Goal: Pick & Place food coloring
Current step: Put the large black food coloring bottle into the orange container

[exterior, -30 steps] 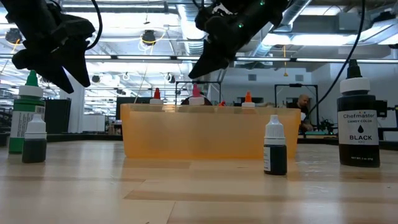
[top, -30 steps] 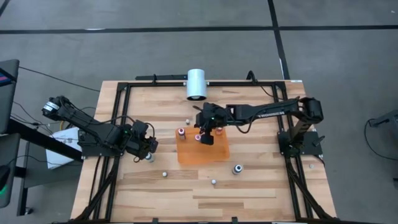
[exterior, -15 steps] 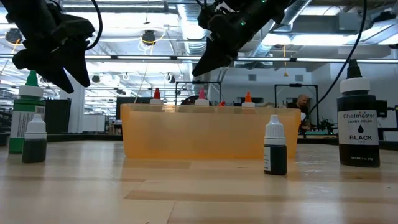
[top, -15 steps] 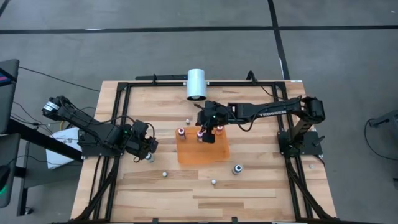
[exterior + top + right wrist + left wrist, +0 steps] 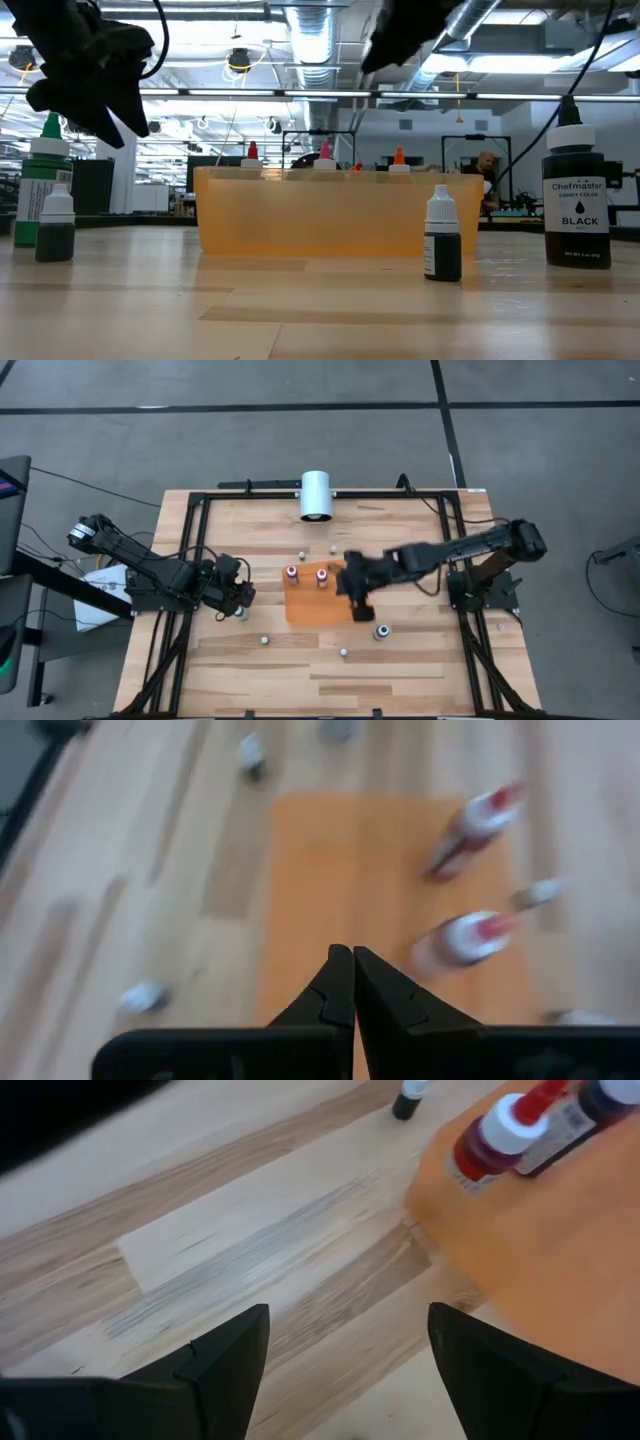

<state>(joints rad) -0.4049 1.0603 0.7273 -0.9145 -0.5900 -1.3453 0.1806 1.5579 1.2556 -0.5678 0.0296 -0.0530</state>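
Note:
Two food coloring bottles with red tops [image 5: 291, 572] [image 5: 322, 574] stand upright on their bases in the far part of the flat orange tray [image 5: 325, 610]. In the low view, red [image 5: 252, 152], pink [image 5: 325, 152] and orange [image 5: 399, 156] tops show above the tray wall [image 5: 330, 215]. My right gripper [image 5: 361, 606] hovers shut and empty above the tray's right side [image 5: 345, 982]. My left gripper [image 5: 238, 596] waits open left of the tray [image 5: 345, 1370], above bare wood.
Loose small bottles stand on the wood: two beyond the tray [image 5: 299, 553] [image 5: 333, 547], two near the front [image 5: 265, 640] [image 5: 343, 652], and a bigger green-topped one by my left gripper [image 5: 240, 614]. A bigger black bottle [image 5: 382, 631] stands right of the tray's near corner. A white cylinder [image 5: 315, 495] lies at the far edge.
My right gripper has swung from above the red-topped bottles in the tray's far part toward the table's near and right edges, rising, and stays shut. The pink-topped bottle in the tray has shifted slightly right; the others stand where they were.

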